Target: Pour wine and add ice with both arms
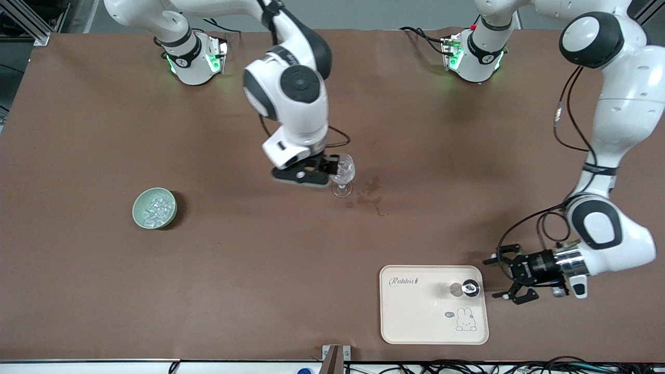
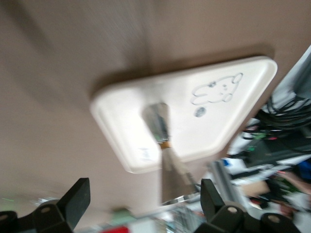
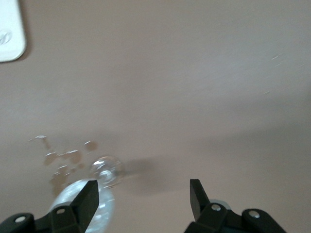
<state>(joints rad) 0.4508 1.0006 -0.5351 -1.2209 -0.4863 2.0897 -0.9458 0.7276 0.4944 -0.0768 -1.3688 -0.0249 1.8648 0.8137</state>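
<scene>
The right gripper (image 1: 332, 171) is raised over the middle of the worktop (image 1: 249, 270), just beside a wine glass (image 1: 343, 176). Its jaws stand open. In the right wrist view the glass (image 3: 99, 194) is close to one finger (image 3: 87, 196) and not between the two, so the jaws hold nothing. I cannot tell if that finger touches the glass. The glass stands upright on the worktop, and some dark wet spots (image 1: 370, 196) lie on the brown surface just beside it, toward the left arm's end.

The left gripper (image 1: 506, 278) is low near the edge of a cream tray (image 1: 415, 322), at the left arm's end of the worktop and near the front camera. Its jaws are wide open and empty. On the tray, in the corner nearest to this gripper, stands a metal jigger; from above I see only its dark round top. In the left wrist view the jigger (image 2: 167, 155) shows between the two open fingers (image 2: 73, 199) but farther off, and they do not touch it.

The ice (image 1: 156, 209) lies in a small green bowl (image 1: 140, 215) toward the right arm's end of the worktop, well apart from both grippers, the glass and the tray.
</scene>
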